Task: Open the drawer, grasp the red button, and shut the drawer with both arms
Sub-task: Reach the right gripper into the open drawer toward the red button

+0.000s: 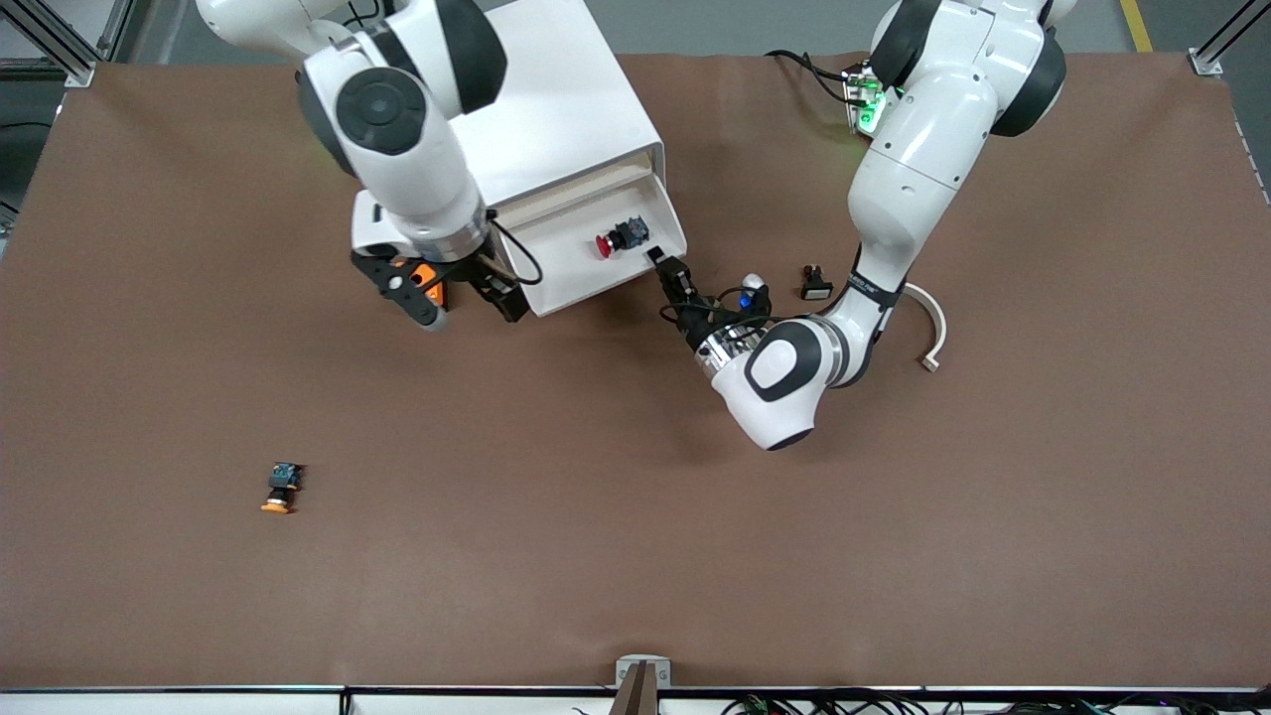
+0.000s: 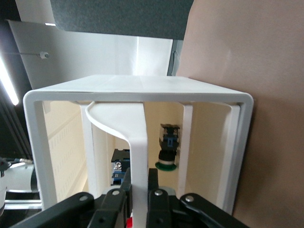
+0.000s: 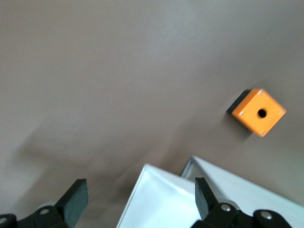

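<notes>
Front view first: the big white boxy cabinet (image 1: 556, 119) sits toward the right arm's end of the brown table (image 1: 635, 516), w/ its top shallow white tray drawer (image 1: 596, 253) pulled out. Lying in that tray is the tiny push button w/ the round red cap (image 1: 621, 238), black body, bluish rear end, tipped on its side, cap pointing toward the right arm's end. The left gripper (image 1: 663, 266) is down at the drawer's front corner, fingers pinched together on the drawer's thin white handle tab. The right gripper (image 1: 457, 298) hangs over the table just beside the cabinet, fingers wide apart, nothing in them, w/ an orange cube (image 1: 429, 281) peeking out under it. Nearer the camera lies a similar orange-capped button (image 1: 282, 489), well apart from everything. By the left arm there's a small black-and-white part (image 1: 815, 283) and a curved white hook-shaped piece (image 1: 931, 333). No readable brand or label anywhere tbh.

Left wrist view: looking along the open drawer (image 2: 137, 123), black fingers (image 2: 156, 202) closed on the white handle (image 2: 140, 156). A different button is in a cabinet compartment, cap is green.

Right wrist view: two black fingertips (image 3: 78, 197) spread wide above the cabinet's white edge (image 3: 156, 199); orange cube w/ a round hole (image 3: 260, 112) on the table, apart from the cabinet.
</notes>
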`<state>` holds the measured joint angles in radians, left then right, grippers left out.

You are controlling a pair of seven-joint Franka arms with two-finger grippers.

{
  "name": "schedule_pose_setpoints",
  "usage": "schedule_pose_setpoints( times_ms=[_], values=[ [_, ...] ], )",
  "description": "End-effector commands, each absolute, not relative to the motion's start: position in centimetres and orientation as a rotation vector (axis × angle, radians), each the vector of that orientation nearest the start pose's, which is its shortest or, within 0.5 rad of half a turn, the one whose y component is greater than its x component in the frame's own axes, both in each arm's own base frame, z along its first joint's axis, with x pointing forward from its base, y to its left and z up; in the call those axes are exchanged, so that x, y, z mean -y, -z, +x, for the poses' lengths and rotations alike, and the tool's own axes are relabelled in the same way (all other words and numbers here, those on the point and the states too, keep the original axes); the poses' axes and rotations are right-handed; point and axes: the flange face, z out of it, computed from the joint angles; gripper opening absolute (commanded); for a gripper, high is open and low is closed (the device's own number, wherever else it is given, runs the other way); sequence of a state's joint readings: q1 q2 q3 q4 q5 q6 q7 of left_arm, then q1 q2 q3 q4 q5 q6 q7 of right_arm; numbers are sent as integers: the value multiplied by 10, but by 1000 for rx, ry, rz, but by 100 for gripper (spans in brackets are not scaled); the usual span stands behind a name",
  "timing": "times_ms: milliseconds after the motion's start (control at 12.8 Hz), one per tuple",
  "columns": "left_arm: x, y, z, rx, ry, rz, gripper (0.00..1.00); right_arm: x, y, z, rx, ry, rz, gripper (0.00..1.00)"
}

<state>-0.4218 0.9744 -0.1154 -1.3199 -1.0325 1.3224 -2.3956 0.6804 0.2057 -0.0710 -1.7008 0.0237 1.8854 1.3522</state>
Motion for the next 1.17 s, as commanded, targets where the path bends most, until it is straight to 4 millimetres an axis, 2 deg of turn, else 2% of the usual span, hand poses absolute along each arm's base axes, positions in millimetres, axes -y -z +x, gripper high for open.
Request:
schedule_pose_setpoints(
  times_ms=[0,156,233,311,389,467,545,856,934,1089],
  values=[
    [403,-181,540,1779,-1516,-868,15,-400,-446,489,-1235,-24,-2892,100],
    [399,-180,542,1786,-1515,-865,17,-428,-432,473,-1281,-17,-2869,100],
    [400,-181,543,1785,-1522,-875,31,-441,-424,464,-1308,-15,-2858,100],
    [398,-184,544,1787,-1531,-882,50,-451,-419,457,-1323,-15,-2855,100],
    [396,-189,551,1789,-1580,-906,76,-459,-415,450,-1329,-16,-2856,100],
    [397,-193,555,1786,-1629,-937,97,-467,-407,443,-1338,-20,-2863,100],
    [397,-197,557,1779,-1662,-984,100,-478,-401,435,-1353,-22,-2856,100],
    [392,-219,576,1746,-1822,-1281,100,-505,-380,411,-1418,-22,-2834,100],
    [390,-224,580,1722,-1869,-1399,100,-510,-376,406,-1437,-23,-2827,100],
    [374,-229,596,1694,-1924,-1665,100,-519,-369,399,-1490,-19,-2797,100]
  ],
)
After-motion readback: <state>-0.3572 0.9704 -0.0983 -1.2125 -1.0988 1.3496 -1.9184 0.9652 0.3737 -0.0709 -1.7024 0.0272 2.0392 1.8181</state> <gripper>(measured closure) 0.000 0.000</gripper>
